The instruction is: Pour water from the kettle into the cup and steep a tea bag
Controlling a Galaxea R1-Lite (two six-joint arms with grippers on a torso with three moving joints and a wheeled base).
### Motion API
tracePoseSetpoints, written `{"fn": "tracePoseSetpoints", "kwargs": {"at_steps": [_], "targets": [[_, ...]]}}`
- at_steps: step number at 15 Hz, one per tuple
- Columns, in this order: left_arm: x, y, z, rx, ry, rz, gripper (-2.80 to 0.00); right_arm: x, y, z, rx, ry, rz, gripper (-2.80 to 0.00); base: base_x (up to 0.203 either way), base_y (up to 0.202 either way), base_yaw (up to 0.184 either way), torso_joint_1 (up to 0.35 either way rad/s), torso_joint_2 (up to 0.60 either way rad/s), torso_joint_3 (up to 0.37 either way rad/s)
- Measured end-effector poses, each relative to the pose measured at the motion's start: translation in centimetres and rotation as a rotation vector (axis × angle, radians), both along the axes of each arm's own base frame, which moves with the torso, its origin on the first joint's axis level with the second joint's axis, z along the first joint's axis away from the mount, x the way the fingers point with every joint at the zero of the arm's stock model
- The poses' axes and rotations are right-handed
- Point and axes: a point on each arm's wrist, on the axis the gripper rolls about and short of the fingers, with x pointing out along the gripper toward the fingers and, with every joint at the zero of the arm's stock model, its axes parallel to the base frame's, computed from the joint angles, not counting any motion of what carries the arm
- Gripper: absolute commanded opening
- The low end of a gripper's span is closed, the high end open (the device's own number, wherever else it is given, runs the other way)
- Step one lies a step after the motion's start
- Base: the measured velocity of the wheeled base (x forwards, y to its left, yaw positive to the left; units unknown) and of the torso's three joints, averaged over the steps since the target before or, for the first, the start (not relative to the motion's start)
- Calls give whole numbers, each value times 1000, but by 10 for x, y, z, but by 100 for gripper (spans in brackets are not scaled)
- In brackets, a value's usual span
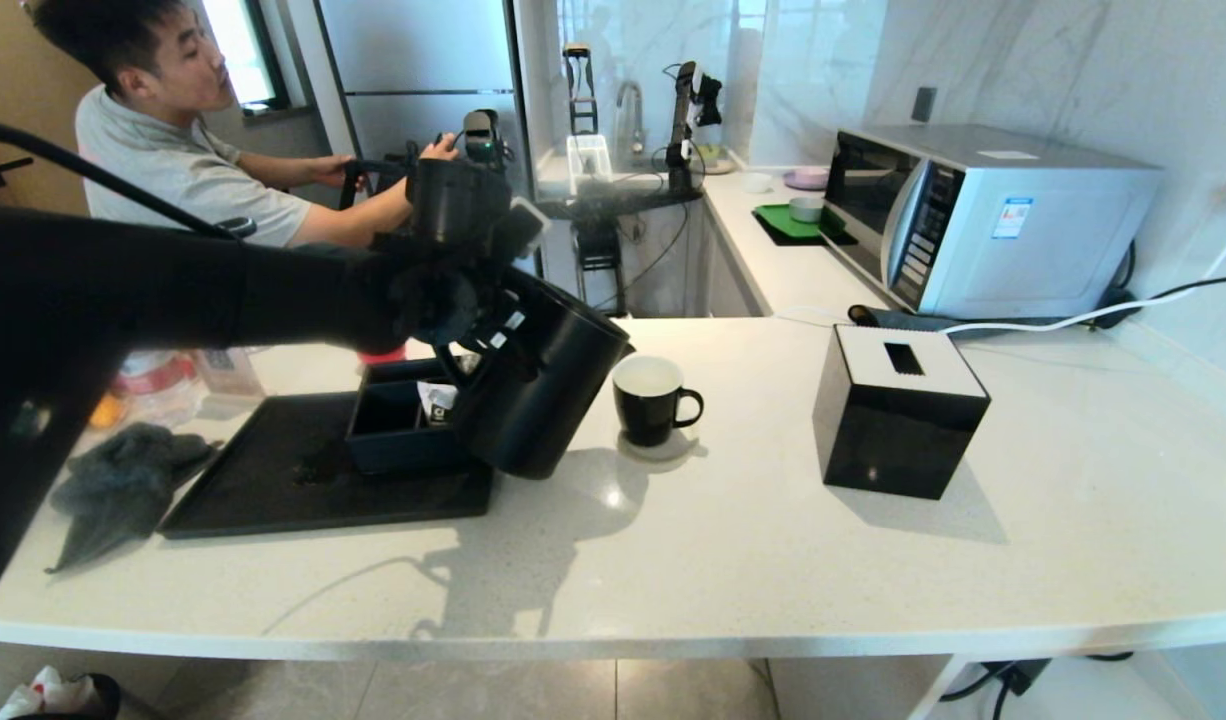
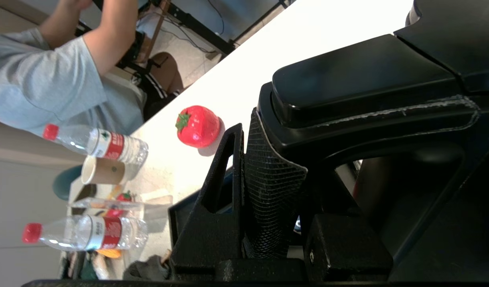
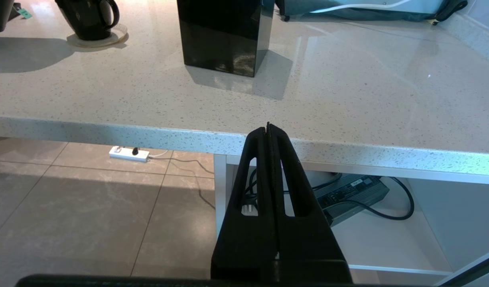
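The left tool (image 1: 473, 330) grips the kettle's (image 1: 548, 385) handle, tilting the spout toward the cup (image 1: 651, 400) just beyond it. The right tool (image 3: 268, 129), pinched shut and empty, is held above surface height, out past the near (image 3: 348, 107) edge. No writing reads clearly.

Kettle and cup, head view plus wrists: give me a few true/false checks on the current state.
1. The left end effector holds the kettle tilted toward the cup. True.
2. The cup lies on its side. False: it stands upright on a coaster.
3. The right end effector is shut on nothing, off the counter's near edge. True.
4. The tissue box sits between kettle and cup. False: it sits on the cup's far side from the kettle.
5. The kettle's base rests inside the black tray. False: it hangs over the counter by the tray's edge.
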Motion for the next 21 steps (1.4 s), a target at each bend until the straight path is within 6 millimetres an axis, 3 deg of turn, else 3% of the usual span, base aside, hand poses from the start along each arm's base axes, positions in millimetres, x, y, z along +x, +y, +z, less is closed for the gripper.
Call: {"fn": "tracePoseSetpoints", "kwargs": {"at_steps": [21], "targets": [[25, -32, 6, 60, -44, -70, -280, 0, 0, 0, 0, 0, 0, -280, 0, 0, 0, 0, 0, 0]]}}
